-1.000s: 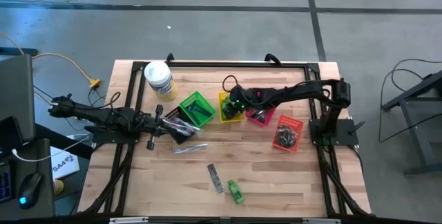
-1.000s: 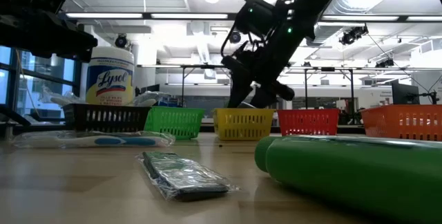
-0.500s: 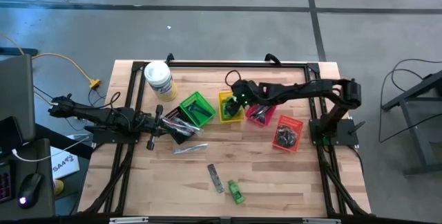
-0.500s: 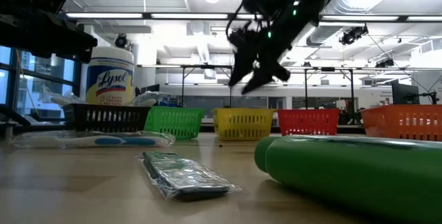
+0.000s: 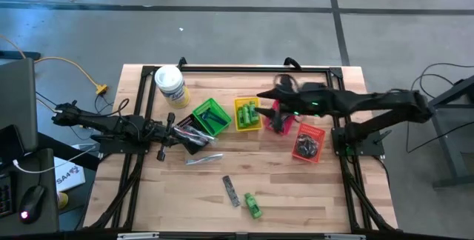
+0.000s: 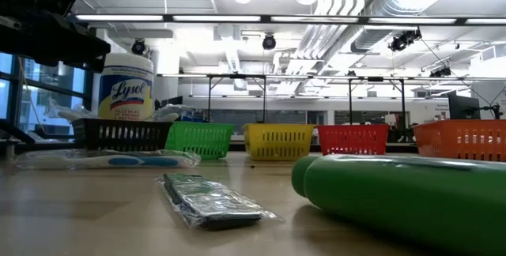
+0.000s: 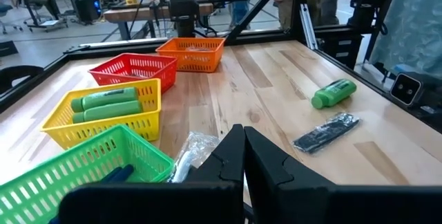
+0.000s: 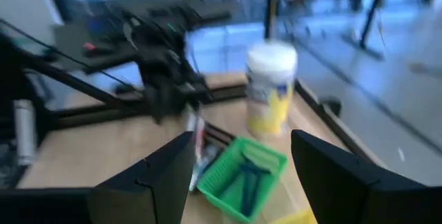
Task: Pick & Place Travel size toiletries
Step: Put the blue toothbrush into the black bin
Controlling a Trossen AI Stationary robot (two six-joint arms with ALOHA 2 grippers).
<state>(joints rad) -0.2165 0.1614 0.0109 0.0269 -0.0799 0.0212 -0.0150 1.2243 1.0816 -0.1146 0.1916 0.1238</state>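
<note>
Two green mini bottles [image 5: 249, 112] lie in the yellow basket [image 5: 238, 124]. A third green bottle [image 5: 253, 205] lies on the near table beside a dark flat packet [image 5: 231, 190]. A clear-wrapped stick [image 5: 204, 158] lies farther left. My right gripper [image 5: 265, 95] hangs open and empty high above the yellow and red baskets, its fingers [image 8: 166, 169] wide apart. My left gripper [image 5: 181, 132] rests shut by the black basket [image 5: 191, 138], with its fingers [image 7: 242, 151] closed and nothing between them.
A green basket [image 5: 209, 116] holding a blue razor [image 8: 245, 175], a red basket [image 5: 280, 126] and an orange basket [image 5: 307, 142] stand in a row across the table. The white tub with a yellow label [image 5: 170, 86] stands at the far left.
My right gripper has risen high from just over the yellow basket and drawn back toward the table's right edge. It has tipped from pointing down to nearly level, staying open. It has left the low view, and the green bottles in the yellow basket now show.
</note>
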